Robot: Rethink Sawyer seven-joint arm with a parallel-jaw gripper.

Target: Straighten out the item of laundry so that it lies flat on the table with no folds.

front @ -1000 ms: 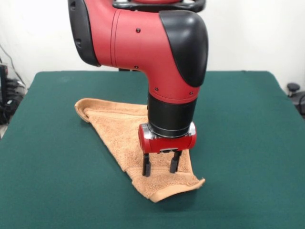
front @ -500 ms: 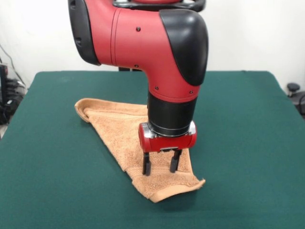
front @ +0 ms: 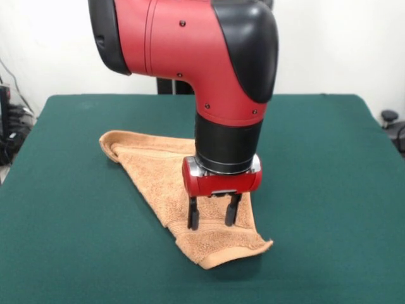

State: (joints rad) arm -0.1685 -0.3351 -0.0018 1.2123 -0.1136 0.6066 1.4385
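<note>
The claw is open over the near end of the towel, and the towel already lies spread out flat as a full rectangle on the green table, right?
Not quite. The claw is open over the near end of the towel, but the front view shows the towel still folded into a rough triangle on the green table, not spread as a full rectangle.

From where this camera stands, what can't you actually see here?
- Front view: the towel behind the arm, hidden by it.
- Whether the gripper touches the towel: cannot tell.
- The arm's upper part: cut off by the top edge.
- The table's near edge: cut off at the bottom.
</note>
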